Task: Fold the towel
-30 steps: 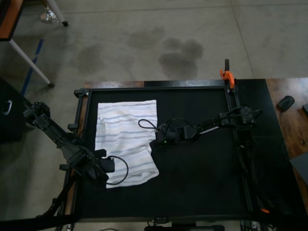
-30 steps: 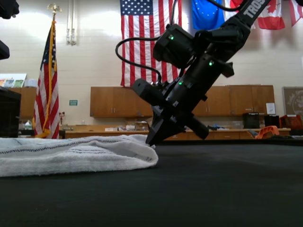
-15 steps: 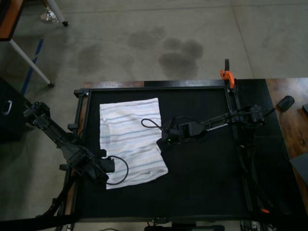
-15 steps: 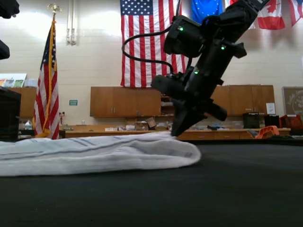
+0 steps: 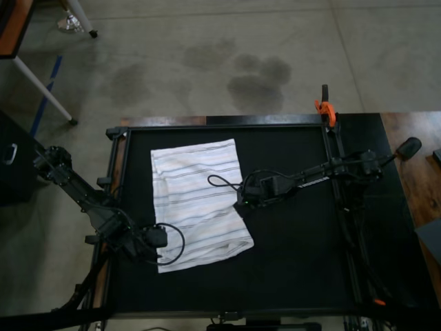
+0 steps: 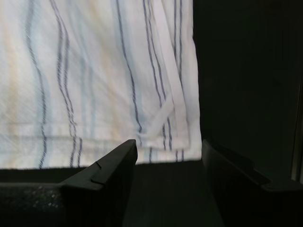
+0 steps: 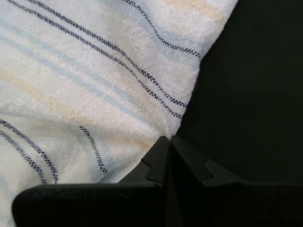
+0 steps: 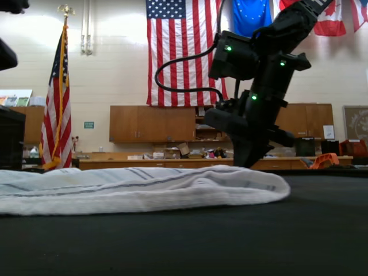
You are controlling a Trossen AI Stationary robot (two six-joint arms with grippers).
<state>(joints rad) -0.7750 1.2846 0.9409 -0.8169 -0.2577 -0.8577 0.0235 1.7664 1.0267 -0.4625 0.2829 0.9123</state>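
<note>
Striped white towel (image 5: 200, 203) lies flat on my black table (image 5: 296, 262); my right gripper (image 5: 242, 207) pinches its 3 o'clock edge, my left gripper (image 5: 160, 238) gapes at its 8 o'clock corner.

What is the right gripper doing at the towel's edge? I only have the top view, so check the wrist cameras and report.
Observer: The right gripper is shut, its tips pinched at the edge of the towel.
Operator: Now report the left gripper.
Observer: The left gripper is open; a hemmed towel corner lies just ahead of it, not gripped.
Operator: Tell me whether the towel is lifted.
Observer: In the exterior view it lies low on the black mat, a soft hump, with the shut gripper at its end on that view's right.
</note>
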